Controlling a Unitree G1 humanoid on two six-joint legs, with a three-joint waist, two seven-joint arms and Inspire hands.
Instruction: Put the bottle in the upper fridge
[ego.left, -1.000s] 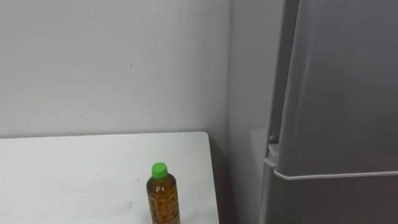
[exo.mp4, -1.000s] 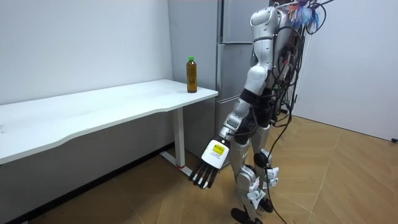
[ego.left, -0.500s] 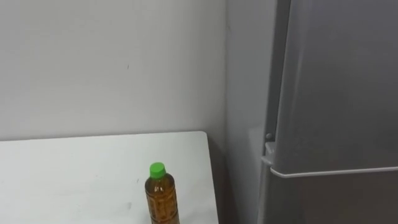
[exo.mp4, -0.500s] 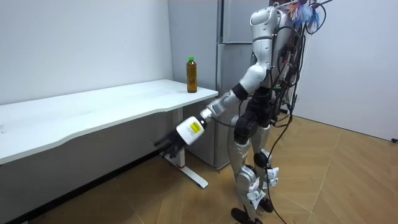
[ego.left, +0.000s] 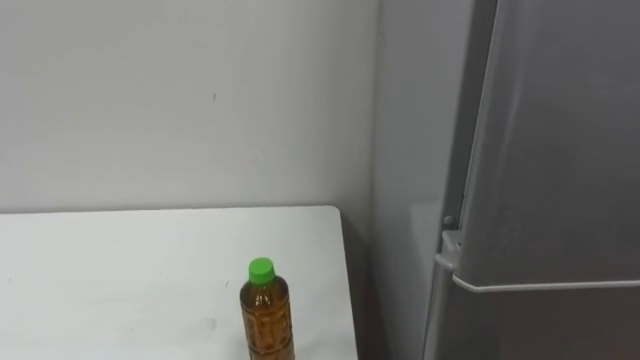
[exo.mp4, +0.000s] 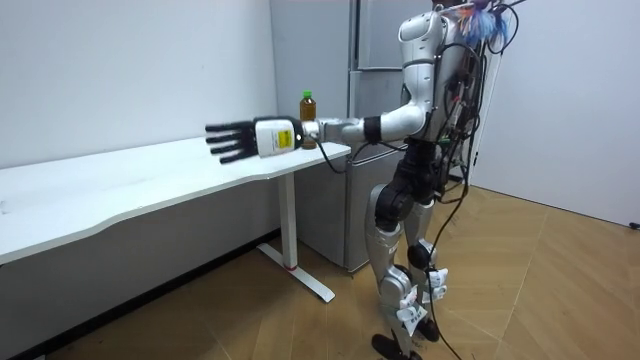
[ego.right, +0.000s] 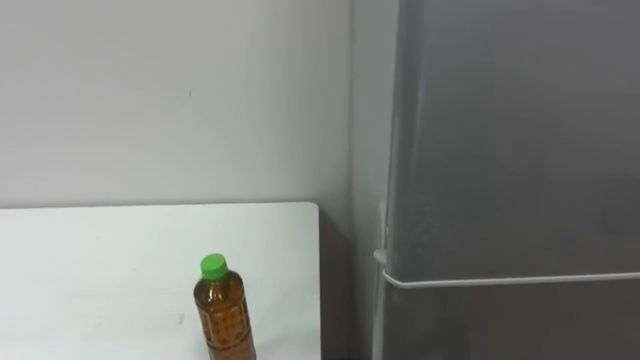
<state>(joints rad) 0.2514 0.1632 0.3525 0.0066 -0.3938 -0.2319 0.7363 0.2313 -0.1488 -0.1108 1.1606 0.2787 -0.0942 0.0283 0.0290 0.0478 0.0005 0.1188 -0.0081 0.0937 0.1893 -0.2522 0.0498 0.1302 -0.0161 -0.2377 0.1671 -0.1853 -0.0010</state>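
Left eye view, bottle (ego.left: 266, 318) upright, cap (ego.left: 261, 267) up

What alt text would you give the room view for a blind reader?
A humanoid robot stands beside a white table and a grey fridge, left arm out level, left hand open, fingers spread. A green-capped bottle stands upright near the table corner.
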